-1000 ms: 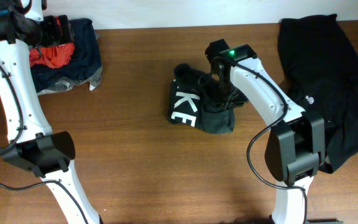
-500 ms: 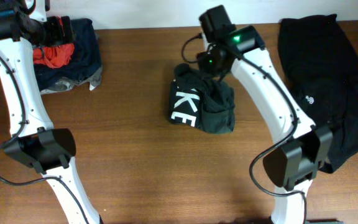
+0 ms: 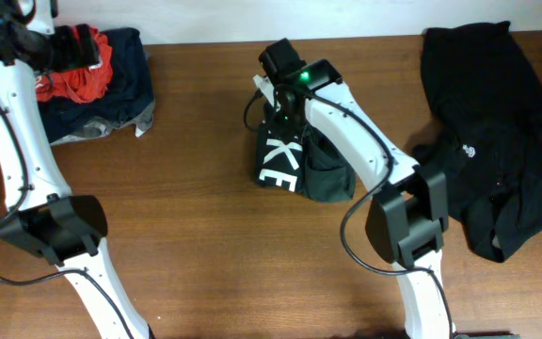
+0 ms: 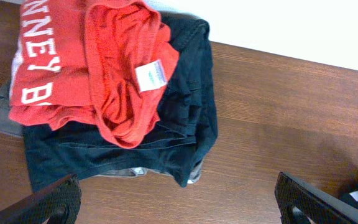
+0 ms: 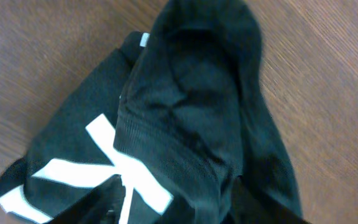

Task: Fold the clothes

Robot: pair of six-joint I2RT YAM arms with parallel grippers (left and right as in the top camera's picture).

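Observation:
A folded black T-shirt with white letters "KE" [image 3: 294,162] lies in a bundle at the table's middle. My right gripper [image 3: 276,111] hangs over its back left edge. In the right wrist view the shirt [image 5: 185,106] fills the middle and bottom of the frame. The right gripper [image 5: 179,210] has its dark fingers apart just above the cloth, open and gripping nothing. My left gripper [image 3: 87,47] is wide open over the back left pile. In the left wrist view that gripper [image 4: 185,208] sits above a red garment [image 4: 104,68] lying on a navy one [image 4: 179,124].
A heap of loose black clothes [image 3: 497,113] with small white logos covers the table's right end. The left pile [image 3: 111,94] shows red, navy and grey layers. The white wall [image 4: 291,25] runs along the table's back edge.
My right arm has swung left across the KE shirt to its back left edge, and its jaws have widened. The left arm has hardly moved.

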